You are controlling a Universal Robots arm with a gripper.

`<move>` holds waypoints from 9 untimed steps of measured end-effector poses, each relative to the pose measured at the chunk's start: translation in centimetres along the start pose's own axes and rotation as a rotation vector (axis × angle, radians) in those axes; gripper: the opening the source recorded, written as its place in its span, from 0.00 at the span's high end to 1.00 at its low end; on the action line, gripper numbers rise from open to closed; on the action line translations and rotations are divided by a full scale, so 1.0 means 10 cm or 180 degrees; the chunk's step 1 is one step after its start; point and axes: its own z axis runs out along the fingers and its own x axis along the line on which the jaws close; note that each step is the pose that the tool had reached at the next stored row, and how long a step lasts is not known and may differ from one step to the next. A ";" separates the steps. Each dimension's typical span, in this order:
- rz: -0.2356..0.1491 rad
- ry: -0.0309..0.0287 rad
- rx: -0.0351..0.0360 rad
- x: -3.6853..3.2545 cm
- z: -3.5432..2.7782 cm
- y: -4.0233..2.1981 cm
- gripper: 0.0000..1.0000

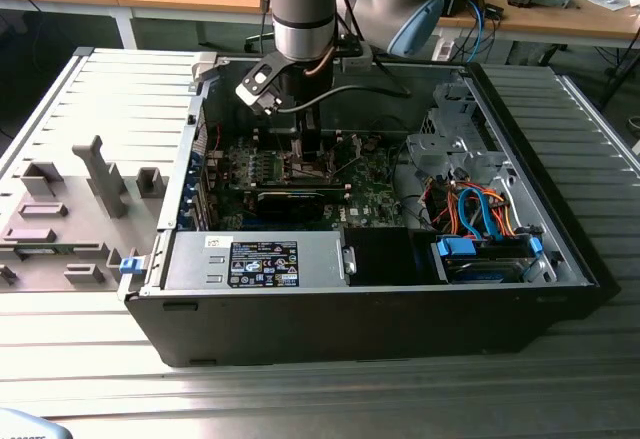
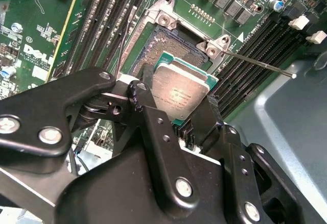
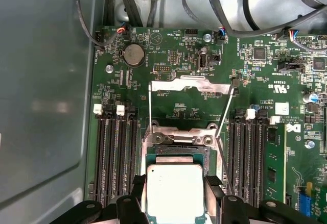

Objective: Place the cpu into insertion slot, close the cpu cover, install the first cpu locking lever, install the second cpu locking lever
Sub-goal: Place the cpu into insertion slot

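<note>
I have the gripper (image 2: 179,104) clamped on the cpu (image 2: 181,91) by its edges, flat and low over the insertion slot (image 2: 166,43) to line it up. The cpu cover (image 3: 190,84) is flipped open and both levers (image 3: 225,109) are swung out, so the socket is bare.

One cpu (image 3: 175,193), one insertion slot (image 2: 168,43), one cpu cover (image 3: 189,84), one hand (image 2: 179,109). Two thin wire levers: a first lever (image 3: 149,106) and a second lever (image 3: 225,109). One coin battery (image 3: 134,54). Four long black slots (image 3: 115,157) in one bank; the opposite bank (image 3: 248,157) seems to hold four too.
</note>
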 end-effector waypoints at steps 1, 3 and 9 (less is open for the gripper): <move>0.0001 0.0000 0.0000 -0.001 0.003 -0.001 0.46; 0.0016 -0.0001 0.0000 -0.007 0.011 -0.002 0.46; 0.0035 -0.0004 0.0000 -0.023 0.027 -0.004 0.46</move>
